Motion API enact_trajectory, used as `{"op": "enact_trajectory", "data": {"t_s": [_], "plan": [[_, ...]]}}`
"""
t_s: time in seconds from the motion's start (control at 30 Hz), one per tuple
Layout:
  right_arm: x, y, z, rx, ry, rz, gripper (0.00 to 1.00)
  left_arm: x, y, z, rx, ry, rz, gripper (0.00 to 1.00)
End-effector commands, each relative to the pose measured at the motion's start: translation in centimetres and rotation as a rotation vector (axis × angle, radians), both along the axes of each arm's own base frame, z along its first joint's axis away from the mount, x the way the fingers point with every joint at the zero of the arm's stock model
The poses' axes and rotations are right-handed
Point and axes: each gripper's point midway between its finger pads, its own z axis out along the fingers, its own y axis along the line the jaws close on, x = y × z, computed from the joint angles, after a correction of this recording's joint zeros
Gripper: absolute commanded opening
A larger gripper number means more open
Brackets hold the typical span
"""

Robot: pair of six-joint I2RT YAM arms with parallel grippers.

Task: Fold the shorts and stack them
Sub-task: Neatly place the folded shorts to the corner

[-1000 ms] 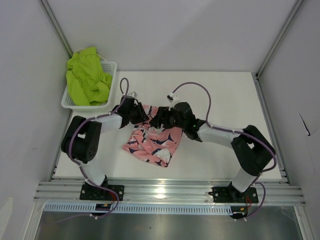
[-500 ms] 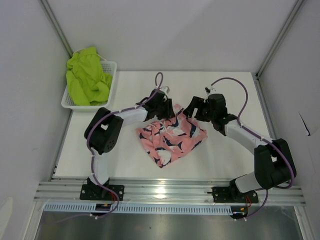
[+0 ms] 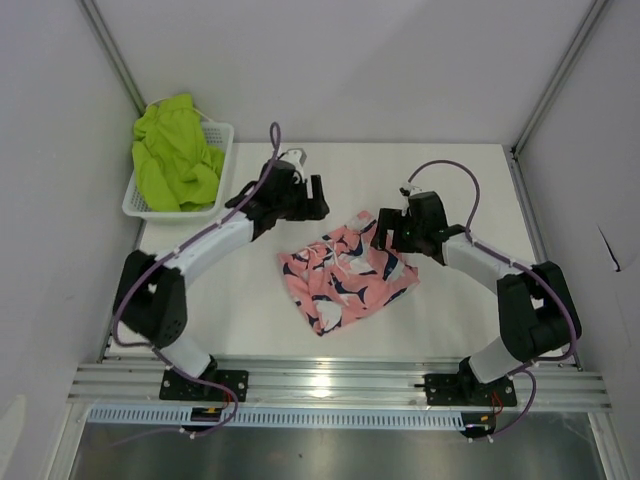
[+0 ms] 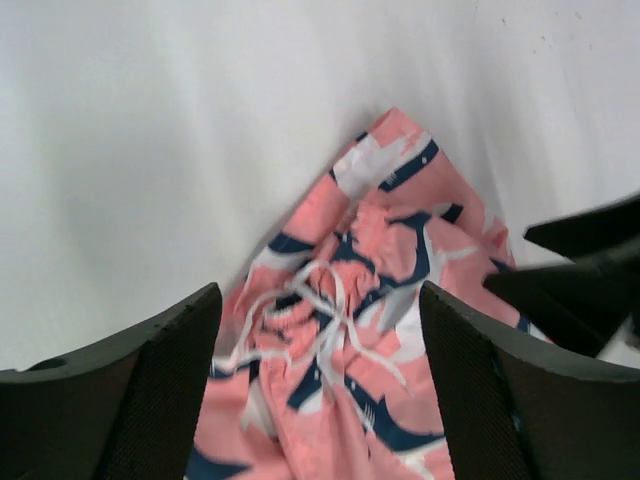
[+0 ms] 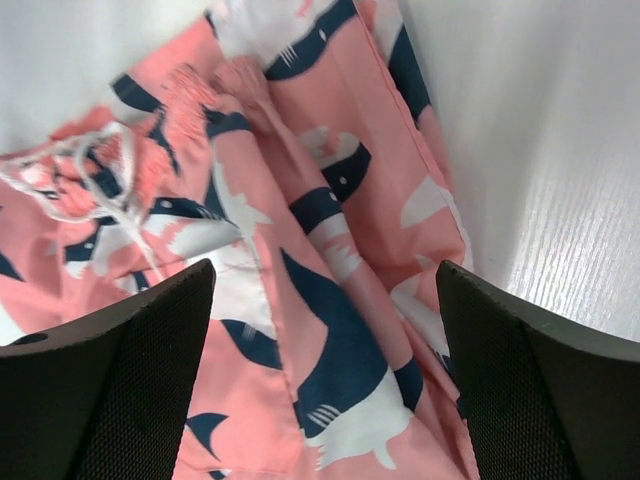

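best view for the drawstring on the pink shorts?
Left wrist: the white drawstring lies mid-frame on the pink shorts. Right wrist catches only part at its left edge; top external shows it too small.

A white mesh basket (image 3: 224, 145) stands on the table (image 3: 430, 320), far left.

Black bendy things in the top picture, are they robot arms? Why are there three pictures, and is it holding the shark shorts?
Yes, two robot arms, each ending in a two-finger pincher. The top picture looks down from above. The other two come from small cameras on the wrists, so black fingers show at the edges. The pink shark shorts lie crumpled on the white table. The left gripper and the right gripper are both open beside them, holding nothing. The green shorts sit in the white basket.
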Motion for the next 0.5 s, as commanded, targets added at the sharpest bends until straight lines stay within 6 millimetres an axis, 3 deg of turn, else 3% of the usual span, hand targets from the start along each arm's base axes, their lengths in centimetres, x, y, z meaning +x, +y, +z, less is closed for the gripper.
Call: {"op": "enact_trajectory", "data": {"t_s": [0.0,0.03,0.07,0.13,0.17,0.27,0.4,0.47], "plan": [[1.0,-0.5,-0.9,-0.054,-0.001,0.007,0.91,-4.3,2.7,-0.5,0.024,0.039,0.047,0.84],[1.1,-0.6,-1.3,-0.060,0.006,0.007,0.91,-4.9,2.9,-0.5,0.000,0.043,0.063,0.87],[1.2,-0.5,-2.0,-0.068,0.022,0.006,0.91,-6.7,4.0,-3.5,0.022,0.098,0.074,0.88],[1.3,-0.4,-2.5,-0.069,0.032,0.012,0.89,-7.7,3.9,-2.5,-0.042,0.077,0.082,0.88],[1.3,-0.3,-2.8,-0.067,0.043,0.018,0.89,-9.4,4.6,-4.8,-0.031,0.127,0.082,0.88],[1.2,-0.3,-3.4,-0.074,0.056,0.018,0.86,-11.3,4.5,-4.8,-0.084,0.114,0.087,0.89],[0.9,-0.4,-3.6,-0.083,0.065,0.016,0.73,-14.1,4.2,-7.0,-0.084,0.145,0.076,0.89],[0.8,-0.4,-3.6,-0.087,0.061,0.009,0.67,-14.5,3.9,-7.9,-0.083,0.165,0.076,0.90]]}}
